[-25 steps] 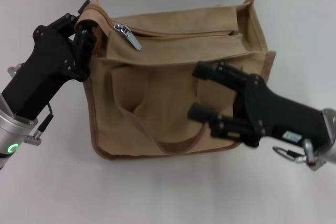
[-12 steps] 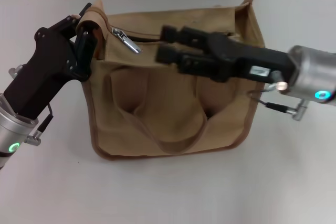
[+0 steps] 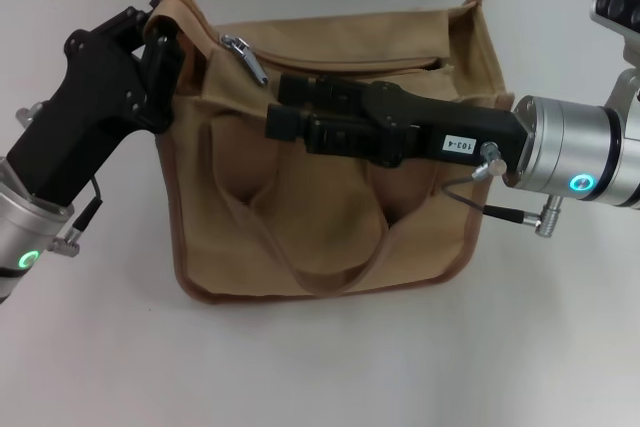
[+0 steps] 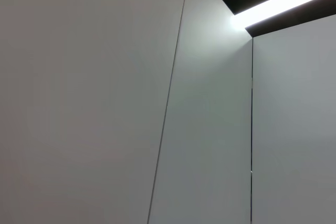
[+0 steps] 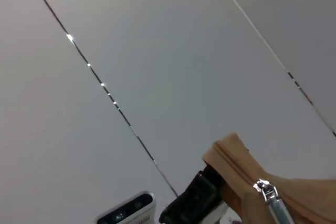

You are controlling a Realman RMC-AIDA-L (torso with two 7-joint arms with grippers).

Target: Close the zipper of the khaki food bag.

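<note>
Left end effector [image 3: 165, 52] clamps khaki food bag [image 3: 330, 237] corner; open right end effector [image 3: 285, 107] nears zipper [image 3: 246, 55].

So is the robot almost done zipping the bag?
Not yet. Done: the left gripper pinches the khaki food bag at its left top corner. In hand: the right gripper reaches toward the silver pull tab, apart from it. Left: the whole zipper, which gapes open.

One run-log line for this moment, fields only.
left gripper: shut on khaki food bag corner | right gripper: open, beside pull tab, not gripping | zipper: open
</note>
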